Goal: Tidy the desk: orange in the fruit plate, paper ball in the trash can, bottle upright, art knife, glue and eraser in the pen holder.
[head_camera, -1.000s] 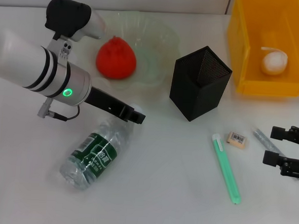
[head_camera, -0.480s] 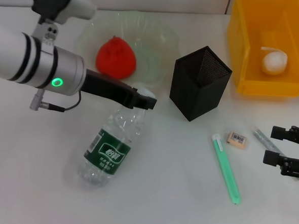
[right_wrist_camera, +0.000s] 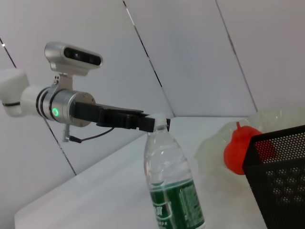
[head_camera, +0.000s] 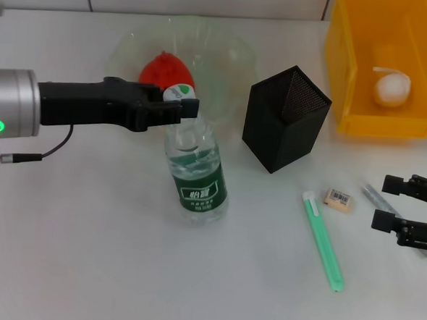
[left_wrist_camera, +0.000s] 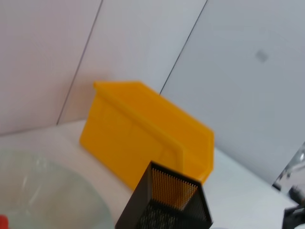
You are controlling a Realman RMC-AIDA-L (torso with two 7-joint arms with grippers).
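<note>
The clear bottle [head_camera: 198, 175] with a dark green label stands nearly upright on the white desk, in front of the fruit plate [head_camera: 231, 56]. My left gripper [head_camera: 179, 104] is shut on its white cap and neck; the right wrist view shows the same grip [right_wrist_camera: 151, 123] on the bottle [right_wrist_camera: 174, 191]. The red-orange orange [head_camera: 164, 71] lies in the plate. The paper ball [head_camera: 392, 90] lies in the yellow trash can [head_camera: 350, 59]. The black mesh pen holder [head_camera: 285, 121] stands mid-desk. The eraser [head_camera: 338, 199], green art knife [head_camera: 323, 241] and glue [head_camera: 376, 197] lie on the desk. My right gripper [head_camera: 406, 209] is open beside the glue.
The left wrist view shows the trash can [left_wrist_camera: 143, 138], the pen holder [left_wrist_camera: 167, 205] and the plate rim [left_wrist_camera: 57, 191]. The right wrist view shows the orange [right_wrist_camera: 237, 150] and the pen holder [right_wrist_camera: 281, 176]. A tiled wall runs behind the desk.
My left gripper has lifted the bottle's cap end up, swinging the bottle from lying on its side to nearly upright. The right arm has hardly moved.
</note>
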